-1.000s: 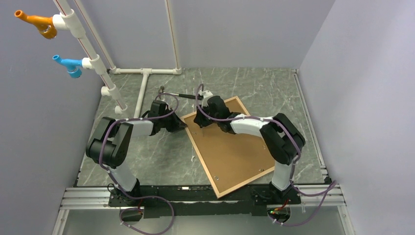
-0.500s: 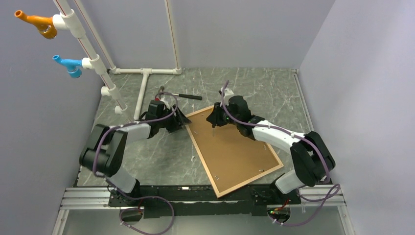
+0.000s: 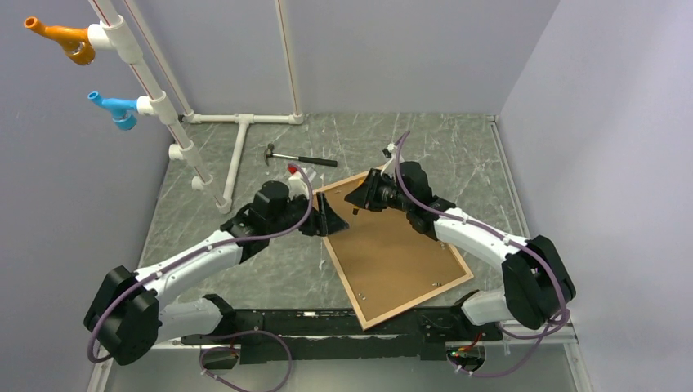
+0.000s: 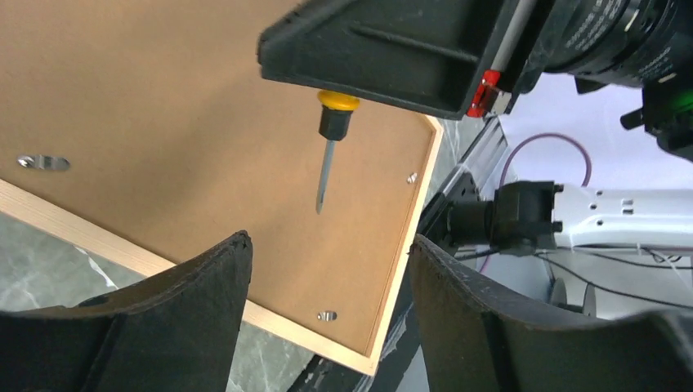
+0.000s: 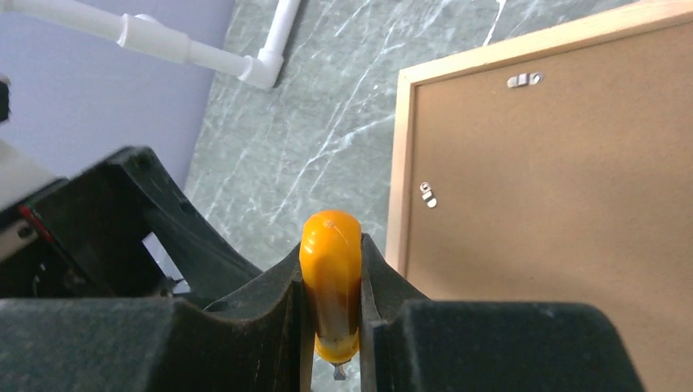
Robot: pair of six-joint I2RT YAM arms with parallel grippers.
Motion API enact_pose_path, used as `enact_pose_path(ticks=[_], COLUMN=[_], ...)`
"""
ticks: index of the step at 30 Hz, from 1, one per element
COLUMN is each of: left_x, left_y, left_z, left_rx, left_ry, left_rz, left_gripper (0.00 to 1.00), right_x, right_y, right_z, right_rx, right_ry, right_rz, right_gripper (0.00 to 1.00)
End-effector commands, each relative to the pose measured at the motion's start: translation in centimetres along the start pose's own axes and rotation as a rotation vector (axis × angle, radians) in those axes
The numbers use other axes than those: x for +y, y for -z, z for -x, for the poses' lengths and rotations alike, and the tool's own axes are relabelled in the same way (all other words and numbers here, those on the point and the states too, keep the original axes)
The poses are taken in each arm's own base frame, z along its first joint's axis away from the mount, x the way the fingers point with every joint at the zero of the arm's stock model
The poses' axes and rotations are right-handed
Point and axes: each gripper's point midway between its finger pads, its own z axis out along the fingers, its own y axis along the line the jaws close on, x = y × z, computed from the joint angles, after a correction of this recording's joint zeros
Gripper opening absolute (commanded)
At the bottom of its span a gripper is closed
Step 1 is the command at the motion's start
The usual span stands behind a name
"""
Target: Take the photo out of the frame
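The frame of light wood lies face down on the table. The photo sits inside it and shows only its brown back. My right gripper hovers over the frame's far left part, shut on a yellow-handled screwdriver. The screwdriver's shaft points down at the photo's back without touching it. My left gripper stands open at the frame's left edge. In the left wrist view, nothing is between the left gripper's fingers. Small metal clips sit along the frame's border.
A hammer lies on the table behind the frame. A white pipe structure stands at the back left, with an orange fitting and a blue one. Grey walls close in three sides.
My left gripper has opened, and its arm has moved up and right to the frame's left edge. The right gripper has moved up and to the right with the screwdriver.
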Motion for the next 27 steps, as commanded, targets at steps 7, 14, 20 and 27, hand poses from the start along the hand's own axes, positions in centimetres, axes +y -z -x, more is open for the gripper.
enact_pose_path(ticks=[7, 14, 20, 27], left_x=[0.3, 0.4, 1.8, 6.4], left_y=[-2.2, -3.1, -2.5, 0.3], left_z=[-2.5, -2.9, -2.4, -3.3], left_rx=[0.049, 0.07, 0.062, 0.086], left_ry=[-0.07, -0.084, -0.098, -0.093], left_rz=[0.088, 0.099, 0.2, 0.449], left_gripper=[0.64, 0.31, 0.0, 0.0], right_x=[4.3, 5.0, 4.5, 1.5], right_y=[0.4, 0.6, 0.6, 1.3], right_z=[-1.5, -2.1, -2.3, -0.4], right_rx=[0.006, 0.017, 0.018, 0.022], right_ry=[-0.134, -0.14, -0.105, 0.043], right_rz=[0.147, 0.162, 0.142, -0.098], right_gripper=[0.0, 0.0, 0.02, 0.89])
